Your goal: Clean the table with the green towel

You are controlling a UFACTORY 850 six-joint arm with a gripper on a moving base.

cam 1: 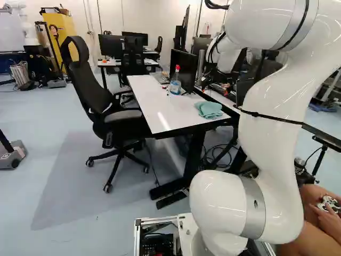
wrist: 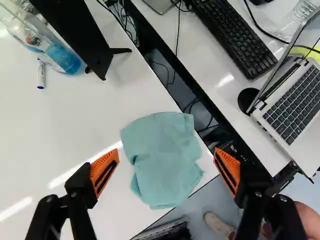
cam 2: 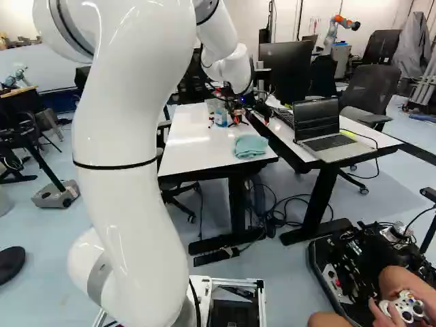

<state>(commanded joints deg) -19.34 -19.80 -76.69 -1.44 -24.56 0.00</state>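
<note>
Arm: a white arm (cam 1: 272, 128) is seen rising from the foot of both base views, right of the middle in the left one, left of the middle in the right one.
Office chair: a black chair (cam 1: 122, 115) is seen left of the middle in the left base view, beside the white table (cam 1: 154, 109).
Green towel: the folded, rumpled cloth (wrist: 162, 155) is laid on the white table near its edge and near corner, just right of the middle in the right base view.
Claw: the gripper (cam 2: 250, 120) is held open above the table; its orange pads (wrist: 104, 172) are parted, with the towel seen between them and a gap shown on either side. Nothing is grasped.
Laptop: an opened laptop (cam 2: 329, 142) is set on the second table (cam 2: 371, 141), right of the middle in the right base view.
Keyboard: a black keyboard (wrist: 232, 37) is placed on that second table, near the laptop.
Bottle: a red-capped bottle with blue liquid (cam 1: 175, 86) is stood on the white table, upper middle of the left base view; a marker (wrist: 41, 75) is laid just beside it.
Monitor: a black screen (cam 1: 184, 69) is stood near the bottle.
Cabinet: yellow doors (cam 1: 59, 34) are seen at the upper left of the left base view.
Background: another robot (cam 2: 332, 33) is seen at the upper right of the right base view.
</note>
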